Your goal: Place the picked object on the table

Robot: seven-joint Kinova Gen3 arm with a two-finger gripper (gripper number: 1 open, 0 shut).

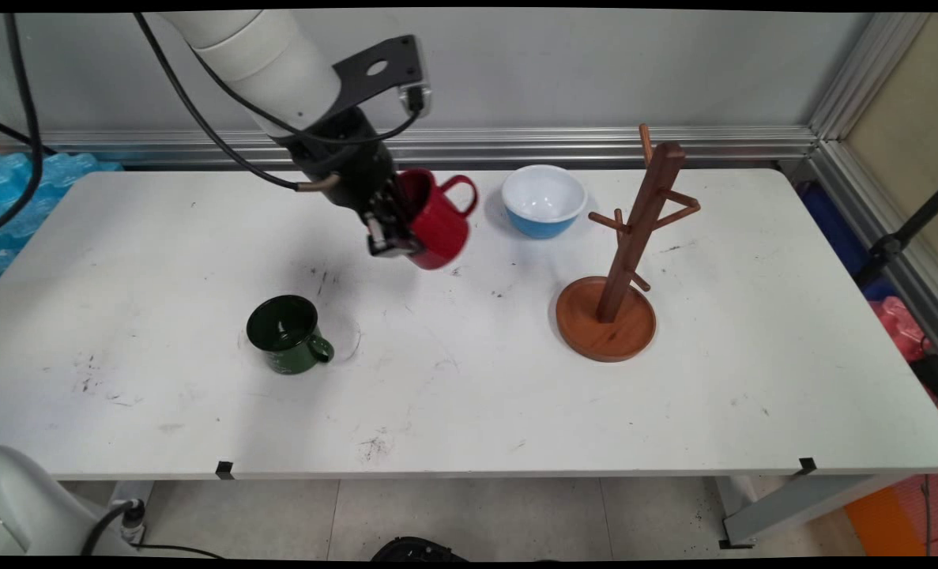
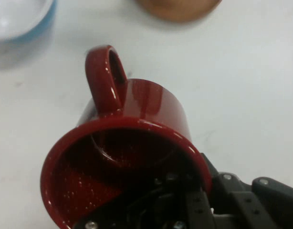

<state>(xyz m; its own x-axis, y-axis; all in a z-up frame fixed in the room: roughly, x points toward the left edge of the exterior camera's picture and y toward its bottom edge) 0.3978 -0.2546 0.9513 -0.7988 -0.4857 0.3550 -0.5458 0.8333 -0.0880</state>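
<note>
My gripper is shut on a red mug, held tilted in the air above the table's middle back. One finger is inside the mug's mouth and the other outside its wall. In the hand view the red mug fills the lower half, its handle pointing up. A wooden mug tree on a round base stands to the right. A green mug sits upright on the table, below and left of the gripper.
A blue bowl with a white inside stands at the back between the red mug and the mug tree, also seen as the bowl in the hand view. The table's far edge meets a metal rail.
</note>
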